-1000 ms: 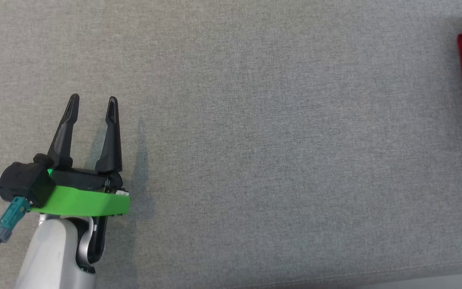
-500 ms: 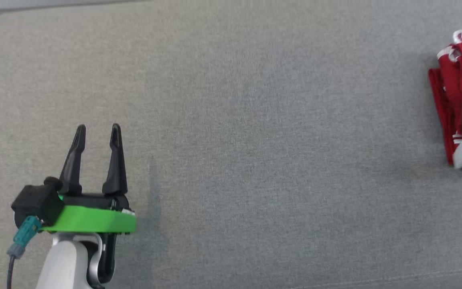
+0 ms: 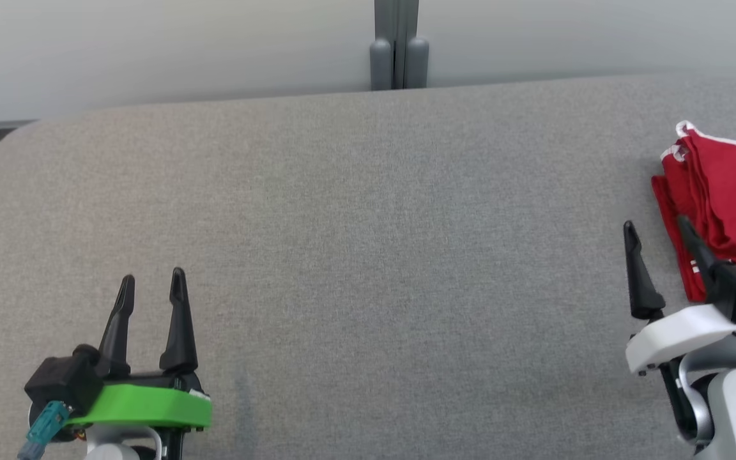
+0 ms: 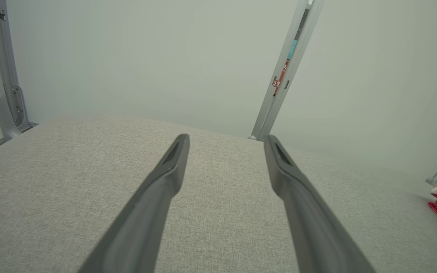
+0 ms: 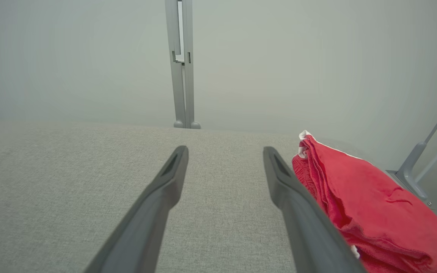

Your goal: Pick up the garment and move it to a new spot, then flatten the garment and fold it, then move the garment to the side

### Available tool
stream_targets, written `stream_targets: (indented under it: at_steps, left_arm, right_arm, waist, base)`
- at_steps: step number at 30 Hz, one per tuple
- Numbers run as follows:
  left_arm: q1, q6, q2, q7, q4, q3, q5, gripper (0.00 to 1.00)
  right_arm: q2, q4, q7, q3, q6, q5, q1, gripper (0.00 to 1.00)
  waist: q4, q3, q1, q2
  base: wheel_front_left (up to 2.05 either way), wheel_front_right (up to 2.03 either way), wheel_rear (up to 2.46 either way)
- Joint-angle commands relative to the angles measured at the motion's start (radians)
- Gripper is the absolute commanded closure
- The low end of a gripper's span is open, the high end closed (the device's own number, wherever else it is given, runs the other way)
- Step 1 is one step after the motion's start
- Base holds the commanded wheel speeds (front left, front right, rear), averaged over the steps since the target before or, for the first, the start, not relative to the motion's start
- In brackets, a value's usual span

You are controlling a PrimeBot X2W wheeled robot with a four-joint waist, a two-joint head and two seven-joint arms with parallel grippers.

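The garment [image 3: 722, 185], a red cloth piece with white trim, is seen lying in a folded stack on the grey cloth-covered desk [image 3: 368, 255], just to the outer right of the right fingers [image 3: 634, 250]. In the head view the outer finger of that pair is overlapped with the stack's near edge, and whether cloth is touched there cannot be told. In the right wrist view the garment [image 5: 370, 197] is shown beside and beyond the right-hand finger, not between the two. The right fingers are spread wide with nothing held. The left fingers [image 3: 177, 300] are likewise spread wide and empty, and the garment is well apart from them, far off to their right. The cloth is judged to be light, soft and limp, with no stiffness of its own, so sagging and unfolding are to be expected if it is lifted by a single layer. The layers may also slide over one another. A hold is best taken at the stacked edge nearest the right fingers, with every layer pinched together. Being folded and near the desk's side, it seems to have little handling left.
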Motion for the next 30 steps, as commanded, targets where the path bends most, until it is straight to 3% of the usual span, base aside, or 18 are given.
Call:
stream_targets:
  at_steps: [1,9,29,30]
  left_arm:
    - [0.022,-0.003,-0.002,-0.003,0.006,0.008,-0.005,0.00]
    - [0.059,-0.003,-0.008,-0.003,0.035,0.018,0.004,0.00]
    - [0.051,-0.003,-0.004,-0.003,0.049,0.012,-0.012,0.00]
    - [0.052,0.000,-0.011,0.000,0.049,0.011,-0.004,1.00]
  right_arm:
    - [0.012,-0.008,-0.003,0.000,-0.001,0.001,0.024,0.00]
    - [0.081,-0.005,-0.016,-0.001,-0.001,0.002,0.101,0.00]
    - [0.104,0.008,-0.023,0.017,-0.001,-0.012,0.093,0.00]
    - [0.103,0.008,-0.018,0.016,0.000,-0.014,0.098,1.00]
  waist:
    - [0.003,-0.043,0.0000,0.0000]
    - [-0.002,-0.069,0.0000,0.0000]
    - [-0.003,-0.059,0.0000,0.0000]
    - [-0.003,-0.059,0.0000,0.0000]
  base:
    - [0.00,0.00,0.00]
    - [0.00,0.00,0.00]
    - [0.00,0.00,0.00]
    - [0.00,0.00,0.00]
